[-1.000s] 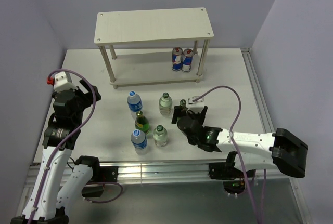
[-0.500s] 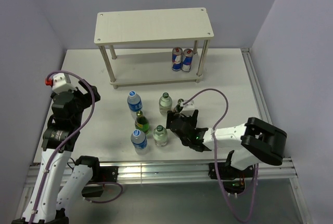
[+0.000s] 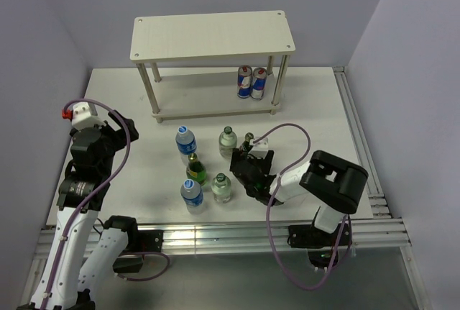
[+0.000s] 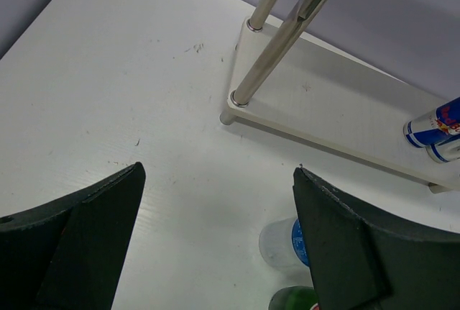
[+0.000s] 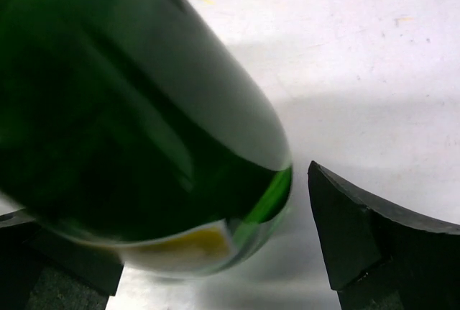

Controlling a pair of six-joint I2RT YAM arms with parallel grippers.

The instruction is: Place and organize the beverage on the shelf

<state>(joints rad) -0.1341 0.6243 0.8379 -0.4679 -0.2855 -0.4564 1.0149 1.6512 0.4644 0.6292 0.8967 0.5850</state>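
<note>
The pale wooden two-tier shelf stands at the back, with two Red Bull cans on its lower board. Several bottles stand on the table in front of it, among them two blue-capped water bottles, a dark green bottle and two clear green-capped ones. My right gripper is low on the table, its jaws open around the base of a green glass bottle. The right finger stands apart from the glass. My left gripper is open and empty, held above the table's left side.
The left wrist view shows the shelf's left legs, the cans at the right edge and a water bottle below. Purple walls close in the table on three sides. A metal rail runs along the right edge.
My right gripper has moved left across the table and closed in on the green bottle beside the cluster, with the arm folding behind it. The left arm has barely moved.
</note>
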